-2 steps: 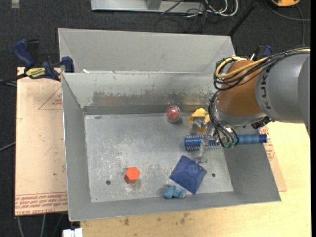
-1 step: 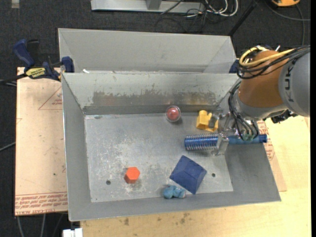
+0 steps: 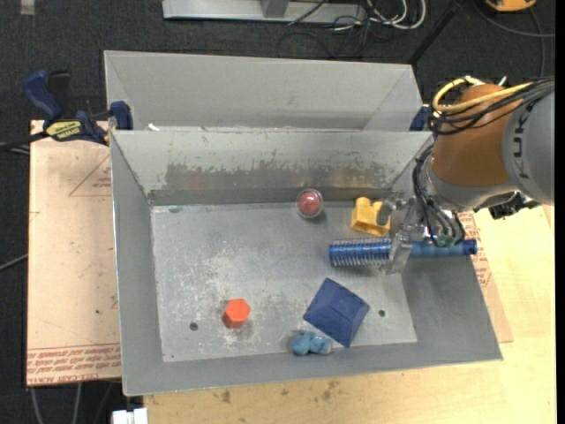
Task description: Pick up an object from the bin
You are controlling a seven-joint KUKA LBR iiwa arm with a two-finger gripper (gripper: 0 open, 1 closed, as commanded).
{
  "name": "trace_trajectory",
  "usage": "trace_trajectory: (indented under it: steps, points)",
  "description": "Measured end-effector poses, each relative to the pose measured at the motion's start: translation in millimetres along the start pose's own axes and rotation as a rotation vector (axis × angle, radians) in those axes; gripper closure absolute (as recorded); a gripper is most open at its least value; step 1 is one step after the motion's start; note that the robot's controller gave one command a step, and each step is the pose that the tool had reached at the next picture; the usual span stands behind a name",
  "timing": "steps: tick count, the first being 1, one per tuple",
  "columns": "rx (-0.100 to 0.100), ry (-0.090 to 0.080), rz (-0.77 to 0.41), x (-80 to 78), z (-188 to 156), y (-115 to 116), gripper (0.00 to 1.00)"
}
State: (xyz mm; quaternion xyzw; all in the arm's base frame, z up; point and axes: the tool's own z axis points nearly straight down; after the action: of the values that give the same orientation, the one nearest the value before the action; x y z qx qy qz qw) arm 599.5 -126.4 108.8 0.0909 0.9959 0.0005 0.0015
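The gripper [image 3: 398, 249], open or closed impossible to tell, hangs over the blue brush [image 3: 357, 253], where a square, centred squeeze seems wisest.

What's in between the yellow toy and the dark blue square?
A blue brush lies there, its bristly head crossing the gap between the yellow toy and the dark blue square, as the camera view shows.
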Motion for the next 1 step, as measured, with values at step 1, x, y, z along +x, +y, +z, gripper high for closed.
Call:
trace_trajectory:
  steps: [1]
  points:
    - [-0.002, -0.007, 0.076, -8.7, 31.7, 4.5, 0.0]
